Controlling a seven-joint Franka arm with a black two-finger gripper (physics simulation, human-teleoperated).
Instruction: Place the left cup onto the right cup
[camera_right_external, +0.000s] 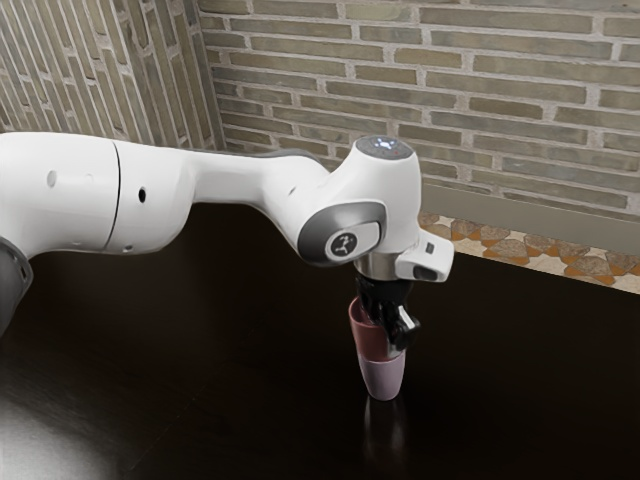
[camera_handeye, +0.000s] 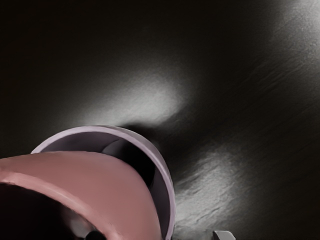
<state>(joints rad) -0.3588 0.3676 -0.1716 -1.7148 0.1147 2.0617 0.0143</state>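
Grip: the gripper (camera_right_external: 393, 322) points straight down, its fingers drawn in narrow and pinching the wall of the pink cup (camera_right_external: 363, 335) at the rim, on the side toward the exterior view's right. I judge it a firm hold on that cup and nothing else.
Held cup: upright or nearly so, mouth up, hanging directly below the hand. In the wrist view the pink cup (camera_handeye: 75, 185) is the big blurred shape close under the camera.
Lower cup: the lilac cup (camera_right_external: 385, 380) stands upright on the table, right beneath the pink one. The pink cup's base has gone into its mouth, while the rest stands above the lilac rim.
Key relation: the two cups are stacked top to bottom but not quite centred. From the side, the pink cup sits a little toward the exterior view's left of the lilac one. In the wrist view, a crescent of the lilac cup (camera_handeye: 100, 131) shows open beyond the pink wall.
Next move, as I judge it: straight down along the cups' shared upright axis, with a small nudge toward that open crescent so the walls do not bind, then release.
Risk: pushing down off-centre could tip the lilac cup.
Table: the dark, glossy table (camera_right_external: 520, 380) spreads out around the cups.
Background: a brick wall (camera_right_external: 450, 90) stands behind the arm (camera_right_external: 200, 200).
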